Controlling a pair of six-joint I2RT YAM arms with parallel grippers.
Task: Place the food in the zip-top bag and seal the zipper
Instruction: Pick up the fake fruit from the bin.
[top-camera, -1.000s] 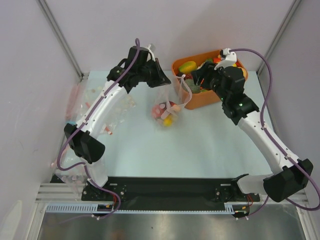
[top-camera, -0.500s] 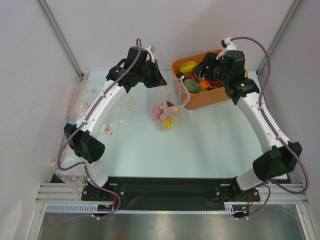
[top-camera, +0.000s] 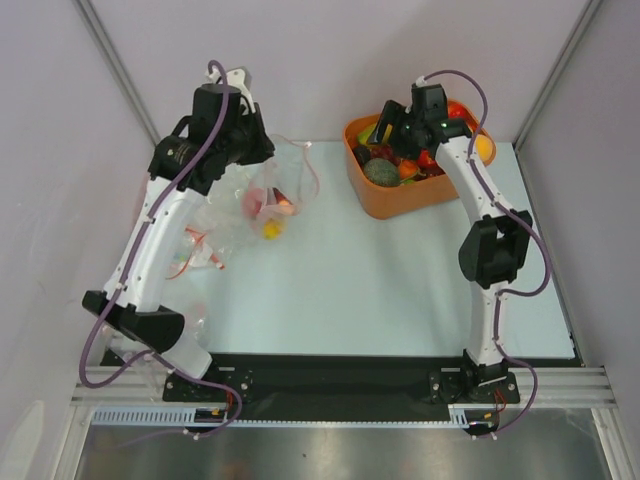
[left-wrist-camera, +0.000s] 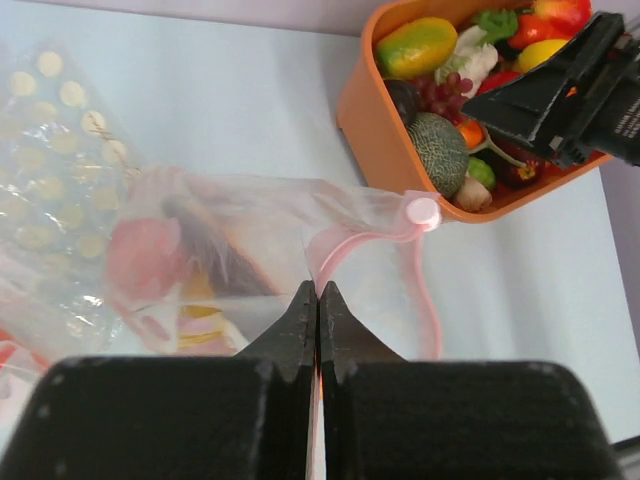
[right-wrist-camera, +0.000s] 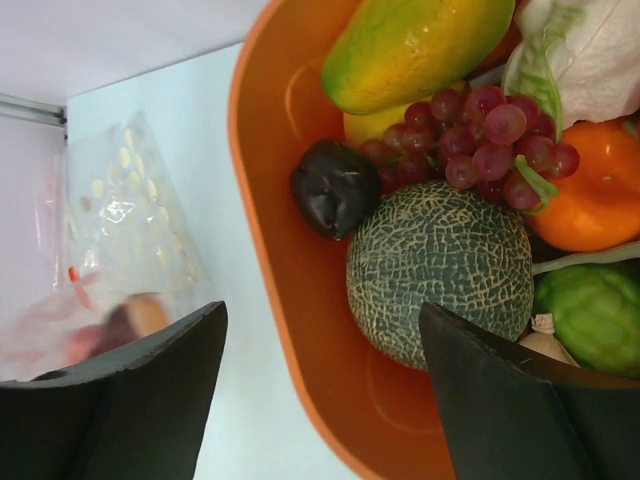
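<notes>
The zip-top bag (left-wrist-camera: 215, 235) hangs crinkled from my left gripper (left-wrist-camera: 318, 292), which is shut on the pink zipper (left-wrist-camera: 345, 245) at the bag's mouth. Pink, red and yellow food (top-camera: 268, 212) lies inside the bag (top-camera: 275, 190), below my left gripper (top-camera: 262, 158). My right gripper (right-wrist-camera: 322, 330) stands open over the left wall of the orange tub (right-wrist-camera: 300, 300), with nothing between its fingers. Under it lie a netted green melon (right-wrist-camera: 440, 270), purple grapes (right-wrist-camera: 490, 140), a mango (right-wrist-camera: 410, 45) and a dark fruit (right-wrist-camera: 335, 185). From above, my right gripper (top-camera: 385, 130) hovers over the tub (top-camera: 400, 195).
Several flat clear packets (top-camera: 200, 250) lie along the table's left side; one has yellow dots (left-wrist-camera: 50, 170). The tub sits at the back right near the wall. The bag's white slider (left-wrist-camera: 423, 212) hangs on the strip near the tub's edge.
My left arm has carried the bag left, away from the tub. My right gripper has moved lower toward the tub and its jaws have spread wider.
</notes>
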